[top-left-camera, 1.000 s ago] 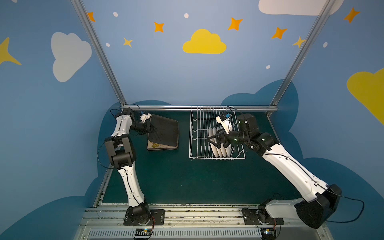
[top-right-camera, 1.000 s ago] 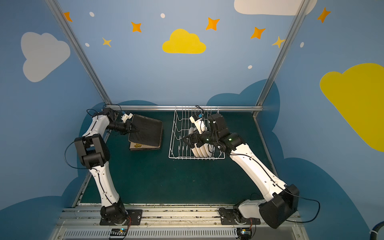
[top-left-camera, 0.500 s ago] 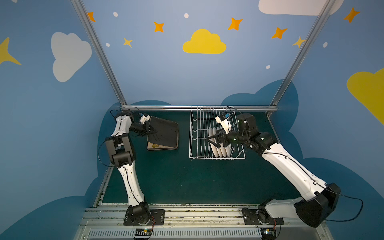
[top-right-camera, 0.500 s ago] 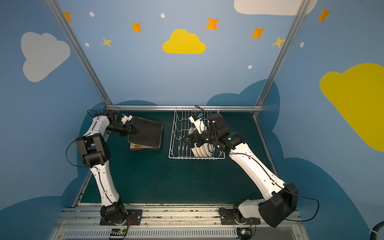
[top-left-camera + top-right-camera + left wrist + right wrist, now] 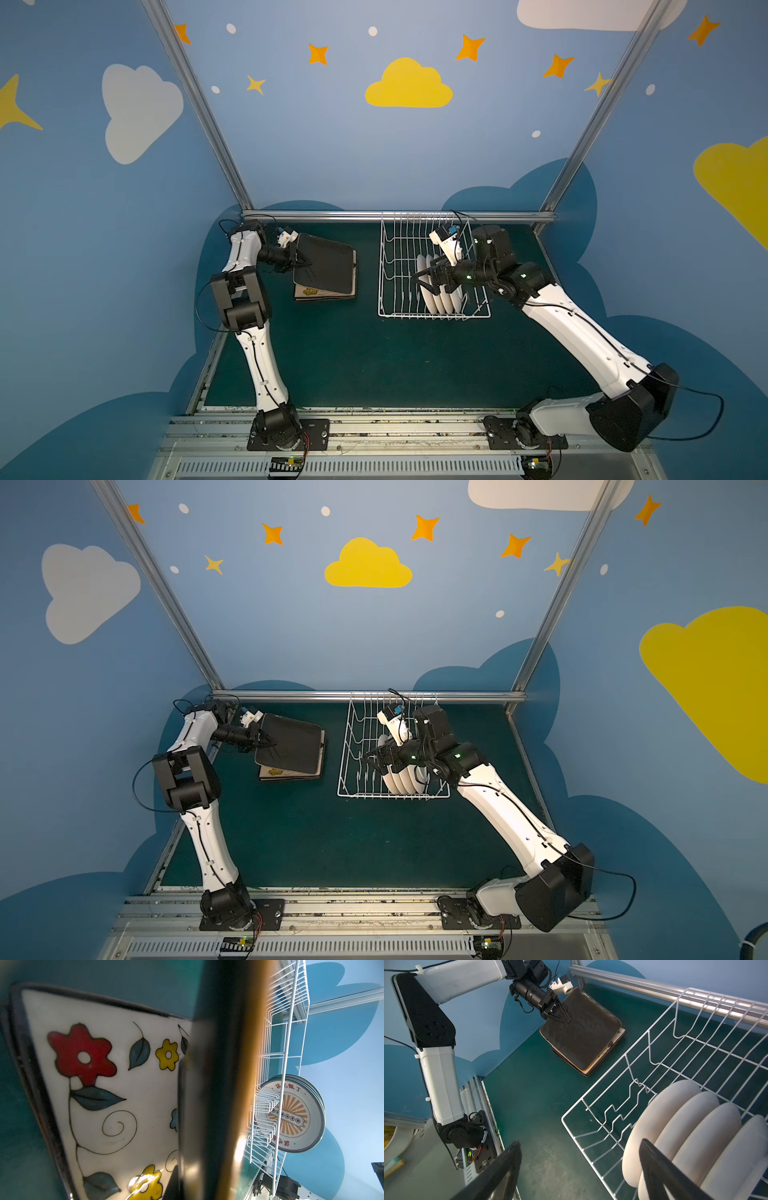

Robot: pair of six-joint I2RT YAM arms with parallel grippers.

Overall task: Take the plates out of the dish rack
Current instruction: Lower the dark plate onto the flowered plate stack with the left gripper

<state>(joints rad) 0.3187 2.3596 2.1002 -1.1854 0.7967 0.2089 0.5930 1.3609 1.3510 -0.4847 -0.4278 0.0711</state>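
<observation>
Right wrist view: left jaws pinch the left edge of a black-backed square plate [image 5: 581, 1028]. It is face down and tilted, right edge resting on the stack of square plates [image 5: 612, 1044]. The stack lies on the worktop [image 5: 539, 1115], left of the dish rack [image 5: 626, 1055]. Right jaws spread wide, empty, just beside four round white plates [image 5: 675, 1126] standing on edge in the rack's near-right part. Can't tell if they touch.

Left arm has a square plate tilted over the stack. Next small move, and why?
Likely lower the left gripper until the square plate lies flat on the stack, then open. The gripper is shut on the plate's edge, and the plate hangs tilted, black back up, above the stacked ones.
</observation>
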